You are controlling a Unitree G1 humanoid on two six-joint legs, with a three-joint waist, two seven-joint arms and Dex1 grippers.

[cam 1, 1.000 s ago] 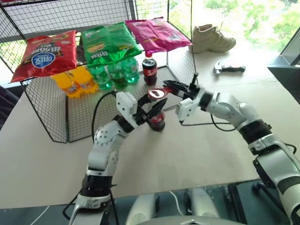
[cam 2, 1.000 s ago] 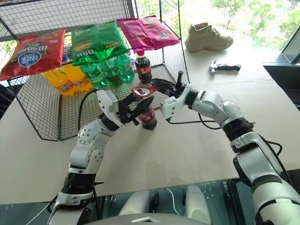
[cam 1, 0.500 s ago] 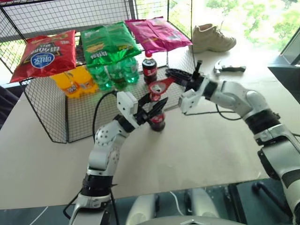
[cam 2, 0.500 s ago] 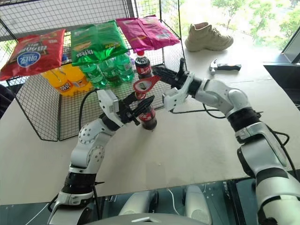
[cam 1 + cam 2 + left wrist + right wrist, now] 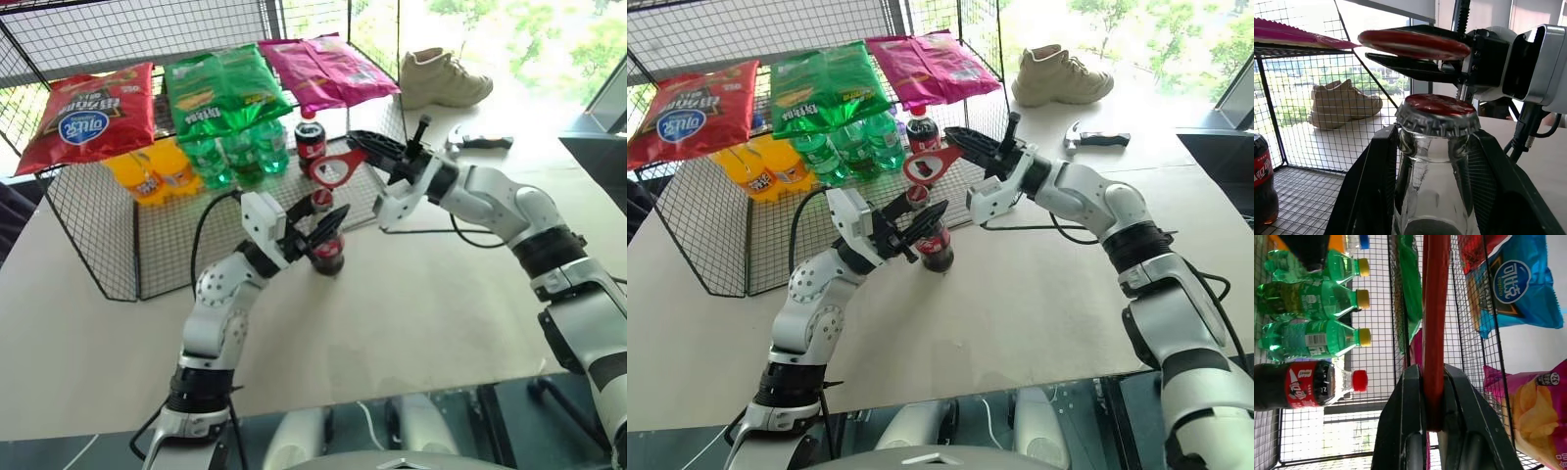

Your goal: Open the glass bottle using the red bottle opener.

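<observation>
Standing on the pale counter (image 5: 411,304) just in front of a black wire rack (image 5: 88,245), the glass bottle (image 5: 326,245) shows us a red label whose white script is too small to read. Our left pincer (image 5: 328,235) grips it around the neck, one black finger on each side, and the crimped metal cap (image 5: 1437,115) sits on top. Our right pincer (image 5: 367,149) is clamped tight on the handle of the red bottle opener (image 5: 333,171), whose ring head hangs in the air just above the cap, apart from it.

On the rack's top shelf we see a red chip bag (image 5: 83,113) with a blue oval logo, its lettering unreadable, a green bag (image 5: 223,88) and a pink bag (image 5: 323,69). Below them stand orange drink bottles (image 5: 147,171), green bottles (image 5: 240,152) with yellow caps and a plastic cola bottle (image 5: 311,142) with a red screw cap.

Farther back on the counter lie a beige shoe (image 5: 443,80) and a hammer (image 5: 475,142). Green trees (image 5: 509,29) show through the window behind.
</observation>
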